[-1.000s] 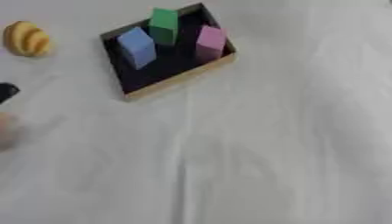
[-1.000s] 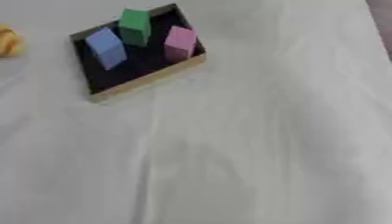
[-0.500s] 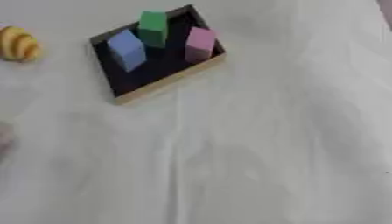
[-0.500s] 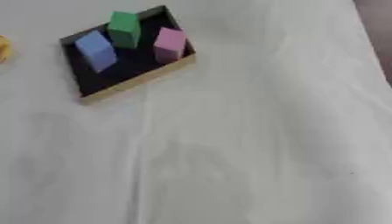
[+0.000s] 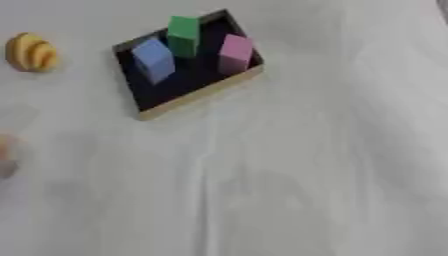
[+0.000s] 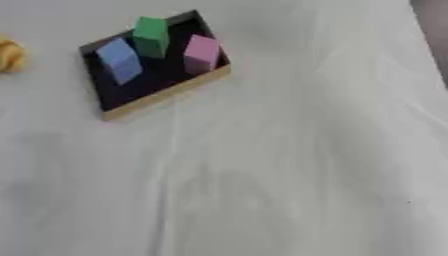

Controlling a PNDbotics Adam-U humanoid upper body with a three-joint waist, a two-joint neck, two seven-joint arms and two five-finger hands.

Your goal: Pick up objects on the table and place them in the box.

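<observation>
I see a shallow black box [image 5: 194, 95] with a pale wooden rim lying askew on a white cloth-covered table [image 5: 289, 185]. Three blocks stand inside the box: a blue block [image 5: 154, 60] at its left, a green block [image 5: 183, 35] at the middle of its far side, and a pink block [image 5: 234, 53] at its right. Left of the box, well apart from it, a yellow ridged object [image 5: 31, 52] lies on the cloth. Below that object, at the picture's left edge, I see a pale blurred shape I cannot identify. Neither of my hands shows clearly, so I cannot tell how their fingers stand.
</observation>
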